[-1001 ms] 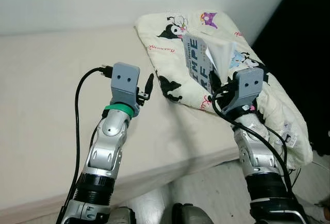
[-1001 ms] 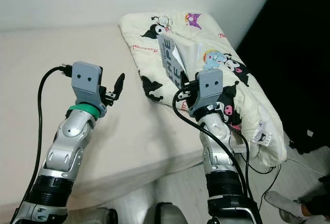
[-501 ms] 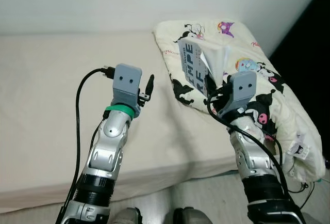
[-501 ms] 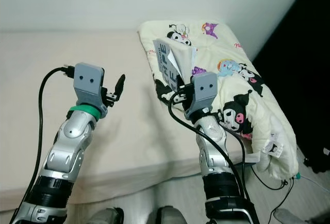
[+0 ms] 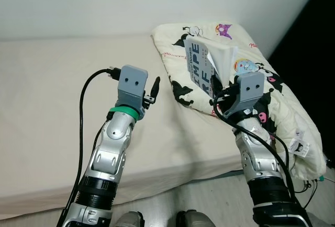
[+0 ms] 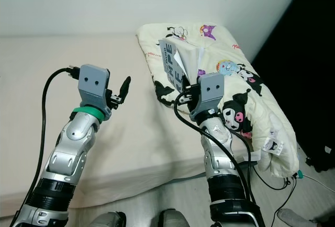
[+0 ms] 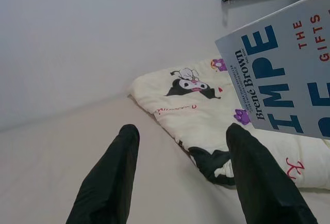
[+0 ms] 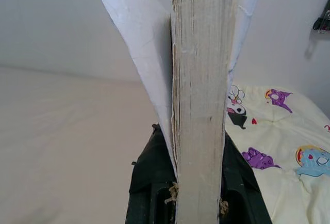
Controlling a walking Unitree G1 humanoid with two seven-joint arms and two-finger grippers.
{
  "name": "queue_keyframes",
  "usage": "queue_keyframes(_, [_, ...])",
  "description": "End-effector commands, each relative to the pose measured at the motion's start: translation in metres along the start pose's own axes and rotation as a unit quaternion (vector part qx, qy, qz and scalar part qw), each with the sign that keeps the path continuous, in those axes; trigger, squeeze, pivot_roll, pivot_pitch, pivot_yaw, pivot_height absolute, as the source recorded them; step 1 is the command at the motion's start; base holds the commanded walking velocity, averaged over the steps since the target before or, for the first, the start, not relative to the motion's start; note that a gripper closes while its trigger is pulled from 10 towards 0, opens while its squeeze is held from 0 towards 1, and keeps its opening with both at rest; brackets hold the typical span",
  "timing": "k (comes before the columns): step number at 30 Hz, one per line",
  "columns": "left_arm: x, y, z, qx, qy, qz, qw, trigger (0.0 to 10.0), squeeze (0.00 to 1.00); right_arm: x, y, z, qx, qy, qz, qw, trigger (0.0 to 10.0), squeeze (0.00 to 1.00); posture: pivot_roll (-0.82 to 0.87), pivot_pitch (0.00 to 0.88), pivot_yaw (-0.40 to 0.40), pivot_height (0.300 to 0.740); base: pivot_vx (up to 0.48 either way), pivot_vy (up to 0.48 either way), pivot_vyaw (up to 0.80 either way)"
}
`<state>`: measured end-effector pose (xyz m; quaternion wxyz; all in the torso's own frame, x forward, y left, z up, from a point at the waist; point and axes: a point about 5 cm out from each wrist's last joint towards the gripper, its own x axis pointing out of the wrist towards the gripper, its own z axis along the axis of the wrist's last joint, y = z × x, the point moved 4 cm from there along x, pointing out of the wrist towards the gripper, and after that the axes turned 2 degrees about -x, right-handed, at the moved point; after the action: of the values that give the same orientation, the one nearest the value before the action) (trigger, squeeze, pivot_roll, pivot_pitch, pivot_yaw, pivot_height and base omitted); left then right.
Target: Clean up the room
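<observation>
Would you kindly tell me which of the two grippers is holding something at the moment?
The right gripper is: its fingers are clamped on the bottom edge of a book, held upright above the quilt. The left gripper is open, over the bed.

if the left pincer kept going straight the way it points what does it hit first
Probably the cartoon-print quilt on the bed. The left pincer, fingers apart, aims across the bare mattress toward its far edge; the book sits off to one side. Depth is unclear.

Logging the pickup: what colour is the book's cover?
Pale grey book cover with dark blue letters and small red text, clearest in the left wrist view.
</observation>
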<state>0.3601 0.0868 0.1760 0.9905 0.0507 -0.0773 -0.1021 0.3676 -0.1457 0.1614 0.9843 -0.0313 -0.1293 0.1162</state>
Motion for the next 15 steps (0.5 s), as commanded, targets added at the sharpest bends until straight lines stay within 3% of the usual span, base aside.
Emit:
queue_keyframes(1, [-0.0009, -0.0033, -0.004, 0.004, 0.006, -0.008, 1.0, 10.0, 0.0, -0.0015, -0.0044, 0.0029, 0.002, -0.011, -0.01, 1.0, 10.0, 0.0, 0.0, 0.001, -0.017, 0.74, 0.0, 0.0, 0.0])
queue_keyframes(7, [-0.0011, -0.0023, -0.0049, -0.001, 0.009, -0.005, 1.0, 10.0, 0.0, -0.002, -0.0041, 0.0016, 0.003, -0.009, -0.009, 1.0, 10.0, 0.0, 0.0, 0.003, -0.015, 0.74, 0.0, 0.0, 0.0])
queue_keyframes(15, [-0.0004, 0.0005, -0.0054, -0.004, 0.011, 0.001, 1.0, 10.0, 0.0, -0.0017, 0.0, 0.0009, -0.002, -0.008, -0.002, 1.0, 10.0, 0.0, 0.0, 0.003, -0.015, 0.74, 0.0, 0.455, 0.0])
